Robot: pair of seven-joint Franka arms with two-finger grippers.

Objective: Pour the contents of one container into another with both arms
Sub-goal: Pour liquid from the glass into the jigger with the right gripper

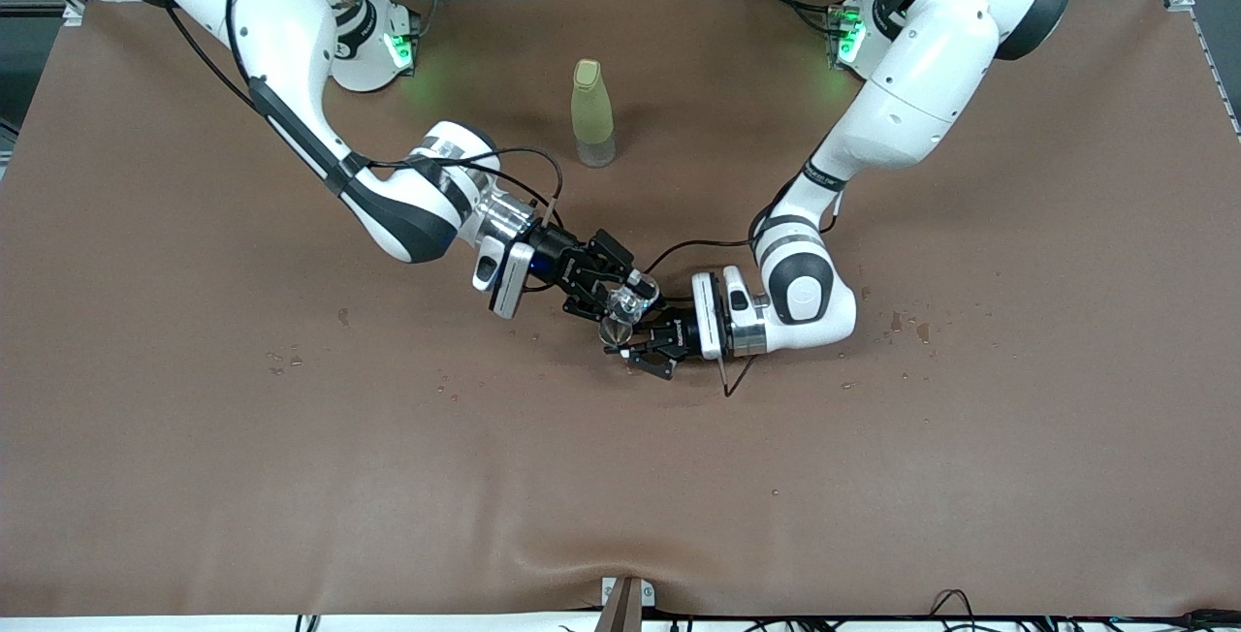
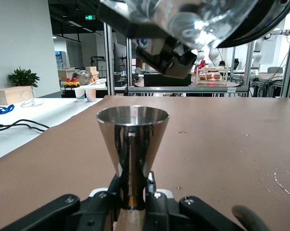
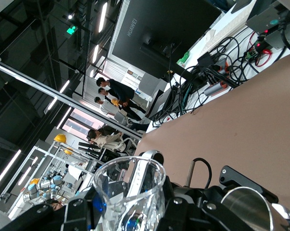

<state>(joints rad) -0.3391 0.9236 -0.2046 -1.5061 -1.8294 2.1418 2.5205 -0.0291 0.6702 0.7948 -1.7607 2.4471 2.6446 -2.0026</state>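
Front view: right hand (image 1: 620, 295) clamped on the tiny clear glass cup (image 1: 632, 299), held tilted directly above the metal jigger (image 1: 614, 331). Left hand (image 1: 648, 351) closed narrow on that jigger's waist, bowl upright, well above the tabletop (image 1: 194, 467). Both well nearer the camera than the yellow-green bottle (image 1: 592, 114). Water droplets scattered on the tabletop around the pair.

Left wrist view: metal jigger (image 2: 132, 144) upright, long axis vertical, mouth open upward; cup (image 2: 202, 24) overhead and offset to one side of the mouth. Judged: pour in hand, lip not yet over centre. No stream visible.

Right wrist view: cup (image 3: 130, 192) seen from its rim, apparently empty or nearly so; rim of the metal jigger (image 3: 245, 207) just beside it. Cup's contents not discernible in the other views.
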